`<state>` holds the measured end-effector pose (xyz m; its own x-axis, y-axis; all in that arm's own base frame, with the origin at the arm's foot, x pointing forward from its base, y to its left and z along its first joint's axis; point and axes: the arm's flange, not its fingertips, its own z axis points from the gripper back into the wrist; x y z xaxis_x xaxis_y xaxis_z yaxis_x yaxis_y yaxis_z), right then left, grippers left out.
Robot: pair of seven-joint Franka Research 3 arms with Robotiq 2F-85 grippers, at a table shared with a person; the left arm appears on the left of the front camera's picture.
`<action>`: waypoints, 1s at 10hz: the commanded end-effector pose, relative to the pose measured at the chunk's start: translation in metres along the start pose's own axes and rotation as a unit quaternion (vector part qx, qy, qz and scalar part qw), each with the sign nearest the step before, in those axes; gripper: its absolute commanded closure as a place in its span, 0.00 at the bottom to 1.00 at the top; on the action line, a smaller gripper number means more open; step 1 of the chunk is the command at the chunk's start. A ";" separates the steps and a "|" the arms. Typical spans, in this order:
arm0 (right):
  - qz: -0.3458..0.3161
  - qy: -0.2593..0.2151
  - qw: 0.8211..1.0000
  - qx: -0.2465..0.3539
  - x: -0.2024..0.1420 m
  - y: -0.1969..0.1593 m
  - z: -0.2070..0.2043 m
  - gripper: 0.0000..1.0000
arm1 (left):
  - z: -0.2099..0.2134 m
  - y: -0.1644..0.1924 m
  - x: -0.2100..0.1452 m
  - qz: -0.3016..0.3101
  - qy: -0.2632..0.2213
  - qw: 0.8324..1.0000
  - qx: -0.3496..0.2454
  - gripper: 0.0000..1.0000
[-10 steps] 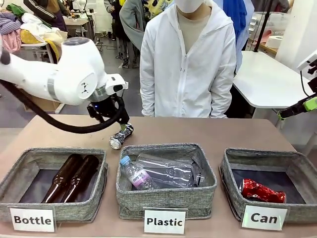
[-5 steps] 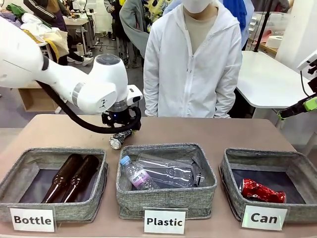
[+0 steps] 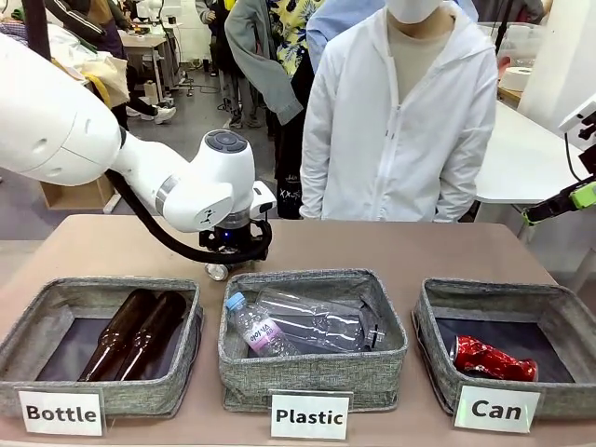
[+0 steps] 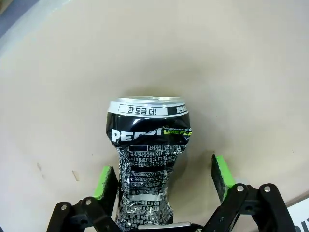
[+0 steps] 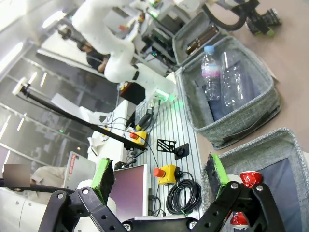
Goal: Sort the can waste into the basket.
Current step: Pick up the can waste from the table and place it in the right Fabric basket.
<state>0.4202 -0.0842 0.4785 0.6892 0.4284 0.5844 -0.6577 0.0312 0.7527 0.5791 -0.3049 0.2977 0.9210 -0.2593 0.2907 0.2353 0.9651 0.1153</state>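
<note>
The left gripper point(image 3: 226, 259) was down at the table point(image 3: 419, 247), just behind the middle basket marked "Plastic" point(image 3: 312, 279). Its jaws stood spread on either side of a crushed black can point(image 4: 147, 159) and had not clamped it. In the left wrist view one green pad point(image 4: 107, 180) sat just beside the can's crumpled waist, and the other pad point(image 4: 221, 171) was clearly apart from it. The can lay on its side on the bare table with its silver rim pointing away from the wrist.

The basket marked "Can" point(image 3: 494, 291) stood at the robot's right end of the row, well apart from the black can, with its white card point(image 3: 496, 409) on the near wall. A crushed red can point(image 3: 492, 358) lay inside it.

The right gripper point(image 5: 161, 174) was spread wide and held nothing; it hung high above the table, well clear of that same basket point(image 5: 270, 154).

The basket marked "Bottle" point(image 3: 102, 289) stood at the left end with two dark bottles point(image 3: 130, 335) in it. A person in a white jacket point(image 3: 400, 130) stood at the far side.
</note>
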 end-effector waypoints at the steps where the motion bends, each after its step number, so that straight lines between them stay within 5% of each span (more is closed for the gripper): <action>1: 0.007 0.005 1.000 0.000 -0.001 0.001 0.001 0.00 | 0.007 0.005 0.001 -0.002 -0.018 1.000 0.001 0.60; 2: 0.007 0.005 1.000 0.000 -0.001 0.001 0.001 0.00 | 0.008 0.006 0.001 -0.002 -0.019 1.000 0.002 0.60; 3: 0.007 0.005 1.000 0.000 -0.001 0.001 0.001 0.00 | 0.009 0.008 0.000 0.000 -0.027 1.000 -0.006 1.00; 4: 0.007 0.005 1.000 0.000 -0.001 0.001 0.001 0.00 | 0.010 0.008 0.000 0.001 -0.029 1.000 -0.007 0.64; 5: 0.007 0.005 1.000 0.000 -0.001 0.001 0.001 0.00 | 0.010 0.008 0.000 0.002 -0.032 0.999 -0.006 1.00; 10: 0.007 0.005 1.000 0.000 -0.001 0.001 0.001 0.00 | 0.051 0.043 -0.033 0.019 -0.060 0.997 -0.037 1.00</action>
<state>0.4202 -0.0843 0.4784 0.6893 0.4284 0.5843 -0.6575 0.0312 0.7528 0.5712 -0.2793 0.3236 0.9010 -0.2257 0.3705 0.2141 0.9741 0.0727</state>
